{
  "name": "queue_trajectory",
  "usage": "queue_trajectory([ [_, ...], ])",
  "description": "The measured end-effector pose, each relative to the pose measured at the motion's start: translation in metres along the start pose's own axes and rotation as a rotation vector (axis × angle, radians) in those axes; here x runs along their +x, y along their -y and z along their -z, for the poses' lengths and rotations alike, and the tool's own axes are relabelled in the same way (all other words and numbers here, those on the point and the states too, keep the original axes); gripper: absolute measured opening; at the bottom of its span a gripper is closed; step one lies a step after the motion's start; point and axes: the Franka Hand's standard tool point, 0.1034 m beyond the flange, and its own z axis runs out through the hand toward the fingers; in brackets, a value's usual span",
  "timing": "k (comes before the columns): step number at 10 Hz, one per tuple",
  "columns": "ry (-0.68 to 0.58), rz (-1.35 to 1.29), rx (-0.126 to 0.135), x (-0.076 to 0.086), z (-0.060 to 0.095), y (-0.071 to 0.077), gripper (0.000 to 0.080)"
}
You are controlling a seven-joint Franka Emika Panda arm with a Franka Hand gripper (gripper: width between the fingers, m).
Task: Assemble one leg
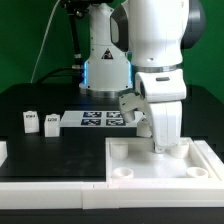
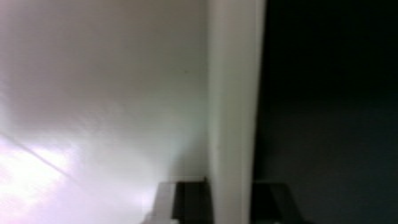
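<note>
Two legs (image 1: 30,121) (image 1: 52,123) stand upright on the black table at the exterior view's left, tags facing the camera, far from my gripper. The large white tray (image 1: 130,160) with round corner sockets lies at the front right. My gripper (image 1: 157,147) points straight down at the tray's far edge. In the wrist view the dark fingers (image 2: 187,203) sit on either side of the tray's white rim (image 2: 237,100) and close on it, with my gripper (image 2: 237,206) astride the rim. No leg shows in the wrist view.
The marker board (image 1: 98,120) lies flat behind the tray, between the legs and the arm's base. A white piece (image 1: 3,150) is cut off at the exterior view's left edge. Black table (image 2: 338,100) lies beyond the rim.
</note>
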Motion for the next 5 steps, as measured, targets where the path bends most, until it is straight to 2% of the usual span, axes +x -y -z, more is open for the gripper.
queue_trajectory([
  [2, 0.000, -0.002, 0.001, -0.0013, -0.0005, 0.0006, 0.0064],
  [4, 0.001, -0.003, 0.002, -0.0020, -0.0005, 0.0007, 0.0422],
  [5, 0.001, -0.004, 0.002, -0.0022, -0.0006, 0.0007, 0.0422],
])
